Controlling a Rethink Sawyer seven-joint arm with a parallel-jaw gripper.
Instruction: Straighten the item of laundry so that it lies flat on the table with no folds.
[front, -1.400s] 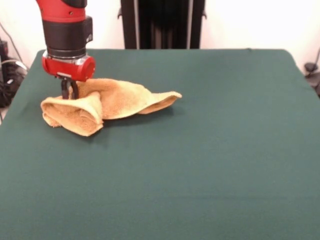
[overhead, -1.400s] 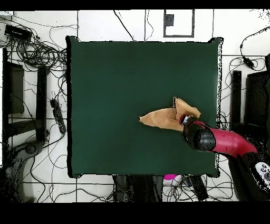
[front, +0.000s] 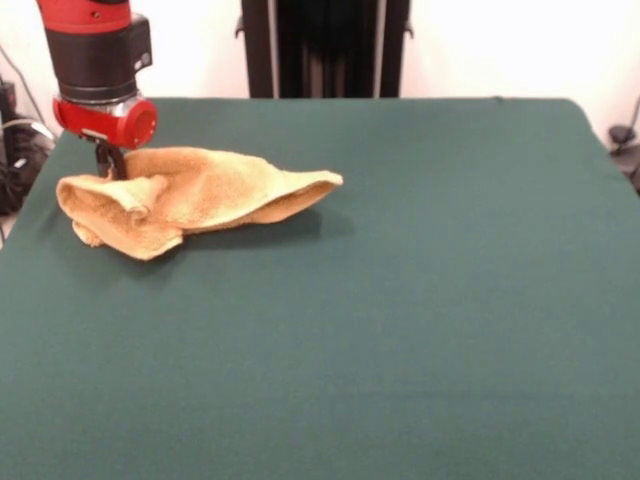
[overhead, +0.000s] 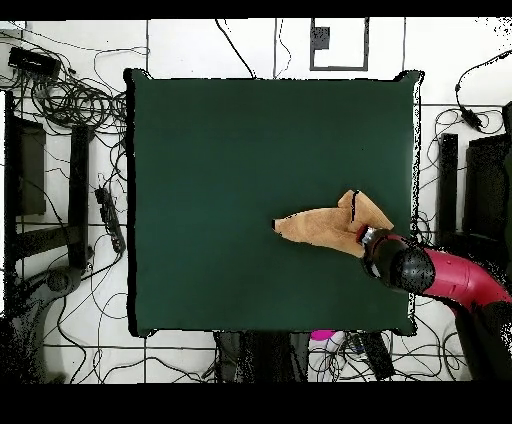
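the gripper (front: 108, 160) in the front view hangs under a red collar and a black cuff at about ten o'clock of the picture, its dark tips pinched narrow on the far edge of the towel (front: 190, 195), which is lifted a little there. this view shows the cloth's relief: a nubby orange-tan terry, bunched into a rolled, hollow fold at its nine o'clock end and drawn out to a thin raised lip at three o'clock, with a shadow under that lip on the table (front: 420, 300), a smooth dark green cloth surface. the towel sits in the table's ten o'clock part, near the edge. from overhead the gripper's tips are hidden under the red and black arm (overhead: 430, 275), which enters from four o'clock, so the grasp itself cannot be read there. what this view gives instead is the outline: the towel (overhead: 320, 228) is a long wedge, pointed toward nine o'clock, wide and notched by a dark crease at its three o'clock end, lying in the table's (overhead: 230, 180) four o'clock part.
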